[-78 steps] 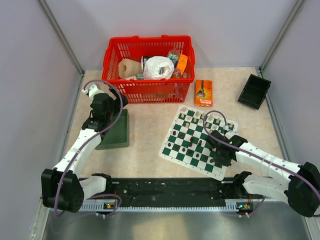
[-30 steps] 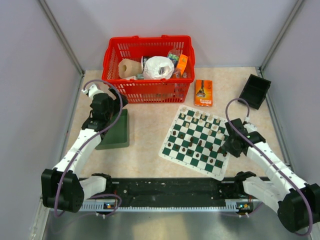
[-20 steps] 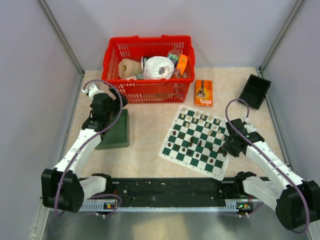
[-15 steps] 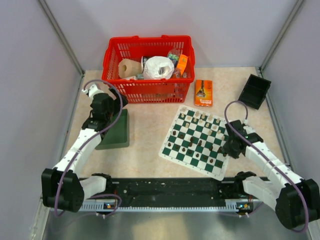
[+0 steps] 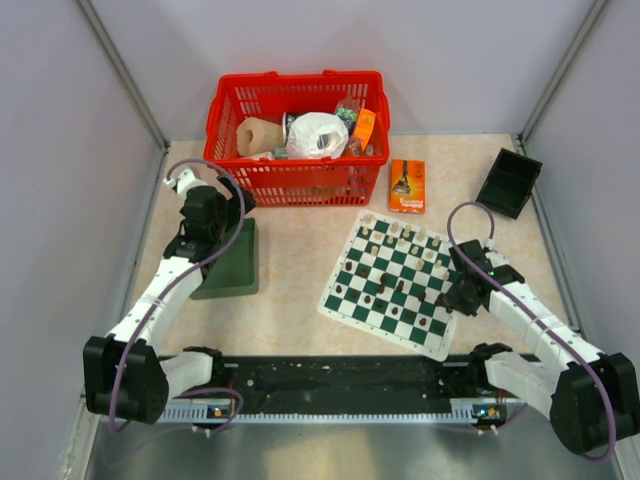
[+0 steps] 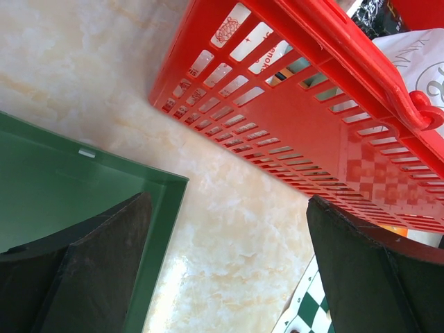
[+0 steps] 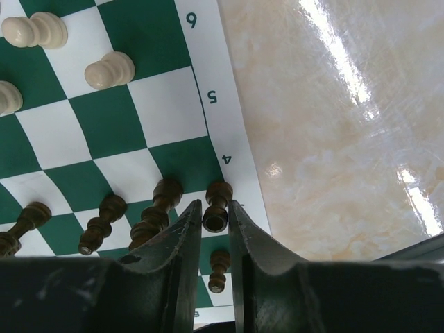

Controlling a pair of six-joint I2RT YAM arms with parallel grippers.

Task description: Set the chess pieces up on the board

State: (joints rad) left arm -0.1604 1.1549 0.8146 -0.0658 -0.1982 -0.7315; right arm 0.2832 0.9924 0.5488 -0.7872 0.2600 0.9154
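The green-and-white board (image 5: 331, 303) lies right of centre, with dark and cream chess pieces on it. My right gripper (image 5: 453, 294) is at the board's right edge, shut on a dark pawn (image 7: 221, 191) held tilted just above the squares by the "4" mark. In the right wrist view, other dark pieces (image 7: 159, 204) stand left of the right gripper (image 7: 214, 205), one dark pawn (image 7: 218, 268) lies below it, and cream pawns (image 7: 109, 69) stand farther up the board (image 7: 166, 104). My left gripper (image 5: 203, 222) is open and empty over the green tray (image 6: 62, 187).
A red basket (image 5: 297, 170) of groceries stands at the back, close to my left gripper (image 6: 229, 229). An orange box (image 5: 406, 186) lies behind the board. A black tray (image 5: 509, 182) leans at the back right. A black rail (image 5: 340, 378) runs along the near edge.
My right gripper has moved from over the board's near part to its right edge and has edged slightly over the last second. The left arm has not moved.
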